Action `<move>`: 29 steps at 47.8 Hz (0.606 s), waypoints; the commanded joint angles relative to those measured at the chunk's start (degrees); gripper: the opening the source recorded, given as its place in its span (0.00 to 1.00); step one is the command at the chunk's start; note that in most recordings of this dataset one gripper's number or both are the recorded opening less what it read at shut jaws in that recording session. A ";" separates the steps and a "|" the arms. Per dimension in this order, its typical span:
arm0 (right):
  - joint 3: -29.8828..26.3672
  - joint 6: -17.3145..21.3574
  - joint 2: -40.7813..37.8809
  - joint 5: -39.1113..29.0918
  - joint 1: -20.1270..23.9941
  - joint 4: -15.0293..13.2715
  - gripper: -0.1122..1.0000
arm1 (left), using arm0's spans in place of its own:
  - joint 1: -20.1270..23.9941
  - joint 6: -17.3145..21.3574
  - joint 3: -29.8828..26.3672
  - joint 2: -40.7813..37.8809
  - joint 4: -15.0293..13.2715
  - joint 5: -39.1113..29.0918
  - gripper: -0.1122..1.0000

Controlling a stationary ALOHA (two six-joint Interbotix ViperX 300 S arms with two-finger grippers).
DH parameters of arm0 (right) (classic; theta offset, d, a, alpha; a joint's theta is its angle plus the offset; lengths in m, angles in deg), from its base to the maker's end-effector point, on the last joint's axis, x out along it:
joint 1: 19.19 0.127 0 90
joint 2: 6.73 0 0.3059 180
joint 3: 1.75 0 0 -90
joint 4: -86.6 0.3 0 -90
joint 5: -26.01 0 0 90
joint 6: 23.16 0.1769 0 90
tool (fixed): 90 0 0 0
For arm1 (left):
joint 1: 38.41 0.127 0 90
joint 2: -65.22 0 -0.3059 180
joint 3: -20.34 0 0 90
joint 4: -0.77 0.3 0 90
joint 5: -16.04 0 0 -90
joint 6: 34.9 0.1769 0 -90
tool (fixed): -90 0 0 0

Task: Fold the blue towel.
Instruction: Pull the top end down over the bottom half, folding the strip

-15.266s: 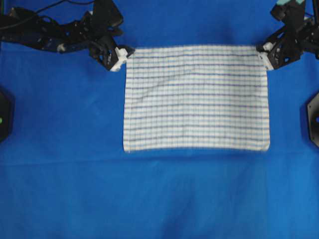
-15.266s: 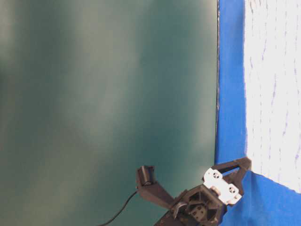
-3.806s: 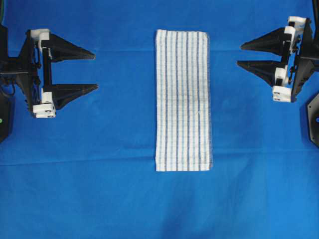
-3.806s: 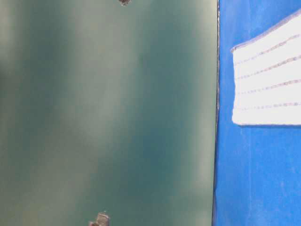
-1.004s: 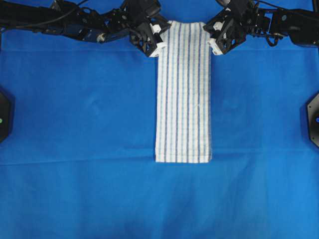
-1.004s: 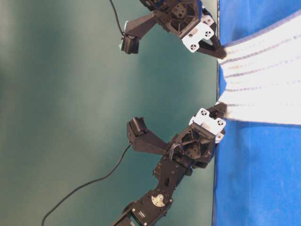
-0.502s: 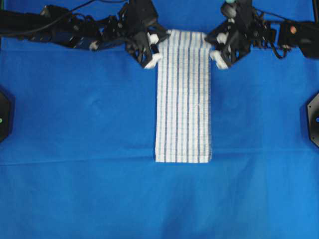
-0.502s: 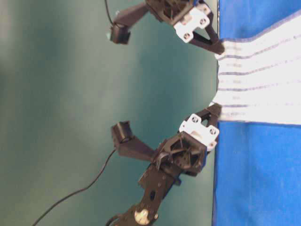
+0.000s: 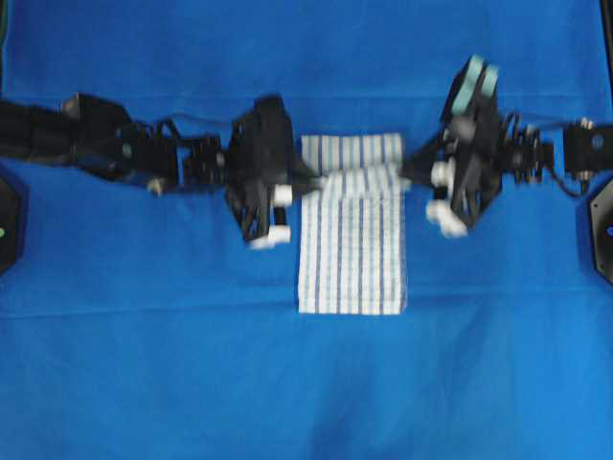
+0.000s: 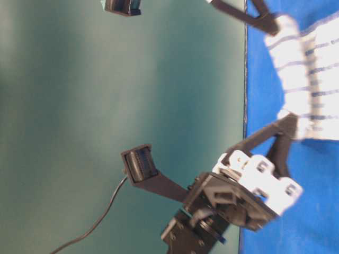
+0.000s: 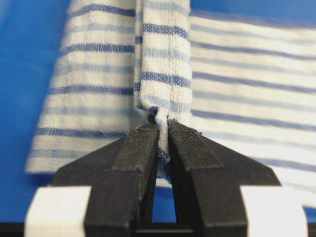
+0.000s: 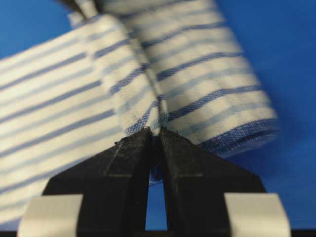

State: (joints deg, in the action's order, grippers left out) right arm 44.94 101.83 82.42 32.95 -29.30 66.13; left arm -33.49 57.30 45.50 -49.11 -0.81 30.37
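Overhead view, Inspector A: the towel (image 9: 350, 249) lies as a narrow strip mid-table on the blue cloth (image 9: 306, 383). A second ago its far end sat flat near the top edge of the table; now that end is lifted and carried toward the near end, with a rolled loop showing across the strip.

Inspector B: Grippers?

Inspector A: Left gripper (image 9: 308, 182) is on the left corner of the lifted end, right gripper (image 9: 407, 177) on the right corner. Both have come down the picture, level with each other.

Inspector B: Jaw state?

Inspector A: Left wrist view shows the left gripper (image 11: 163, 136) nipped tight on a pinch of towel (image 11: 163, 59) hem. Right wrist view shows the right gripper (image 12: 154, 140) clamped likewise on the towel (image 12: 163, 74) corner. The table-level view shows the towel (image 10: 312, 79) end raised off the cloth.

Inspector B: Meaning for the task?

Inspector A: In my judgement, the lengthwise fold is done and the crosswise fold is under way, roughly part-travelled. The near end lies undisturbed.

Inspector B: Risks?

Inspector A: Uneven travel would skew the edges; both corners need to land square on the near end before release.
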 commanded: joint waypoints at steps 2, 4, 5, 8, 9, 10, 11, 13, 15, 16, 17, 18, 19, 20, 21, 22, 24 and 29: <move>-0.53 -0.09 0.70 -0.62 3.60 1.49 0.17 | -3.34 -0.18 -0.35 1.76 -0.18 0.09 0.13; -0.53 -0.09 0.62 -0.70 4.75 2.29 0.17 | -4.83 -0.35 -0.26 1.67 -0.18 0.09 0.13; -0.62 -0.09 0.44 -0.70 5.36 2.64 0.17 | -5.36 -0.53 -0.35 1.58 -0.09 0.00 0.13; -0.70 -0.09 0.18 -0.79 7.12 3.52 0.17 | -6.77 -1.23 -0.35 1.58 -0.09 -0.18 0.13; -0.70 -0.09 0.09 -0.88 7.65 3.78 0.17 | -7.12 -1.41 -0.26 1.58 -0.18 -0.35 0.13; -0.70 -0.09 0.00 -0.97 8.26 4.04 0.17 | -7.56 -1.58 -0.26 1.49 -0.09 -0.44 0.13; -0.79 -0.09 -0.09 -1.14 8.79 4.22 0.17 | -8.00 -1.85 -0.35 1.49 -0.18 -0.44 0.13; -0.88 -0.09 -0.26 -1.32 10.02 4.57 0.17 | -8.70 -2.29 -0.35 1.49 -0.18 -0.62 0.13; -0.97 -0.09 -0.44 -1.58 11.34 5.01 0.17 | -9.32 -2.72 -0.26 1.49 -0.09 -0.62 0.13; -1.05 -0.09 -0.53 -1.67 11.69 5.10 0.17 | -9.58 -2.90 -0.35 1.49 -0.09 -0.62 0.13; -1.05 -0.09 -0.62 -1.76 12.22 5.36 0.17 | -9.84 -3.08 -0.35 1.41 -0.18 -0.62 0.13; -1.05 -0.09 -0.79 -1.85 12.66 5.54 0.17 | -10.20 -3.34 -0.44 1.41 -0.18 -0.62 0.13; -1.14 -0.09 -0.88 -1.93 13.01 5.71 0.17 | -10.46 -3.52 -0.44 1.41 -0.09 -0.62 0.13; -1.23 -0.09 -0.97 -2.02 13.36 5.89 0.17 | -10.63 -3.60 -0.44 1.32 -0.09 -0.62 0.13; -1.23 -0.09 -1.14 -2.11 13.80 6.06 0.17 | -10.81 -3.69 -0.53 1.32 -0.18 -0.62 0.13; -1.32 -0.09 -1.23 -2.20 14.06 6.15 0.17 | -10.99 -3.78 -0.53 1.32 -0.18 -0.62 0.13; -1.41 -0.09 -1.49 -2.37 14.50 6.42 0.17 | -11.25 -3.96 -0.62 1.32 -0.09 -0.70 0.13; -1.85 -0.09 -2.29 -2.72 15.12 6.50 0.17 | -11.69 -4.04 -0.62 1.32 -0.09 -0.62 0.13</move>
State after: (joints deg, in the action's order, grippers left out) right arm 44.06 101.83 80.13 30.40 -14.45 72.37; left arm -44.65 53.34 45.58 -49.02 -0.90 29.49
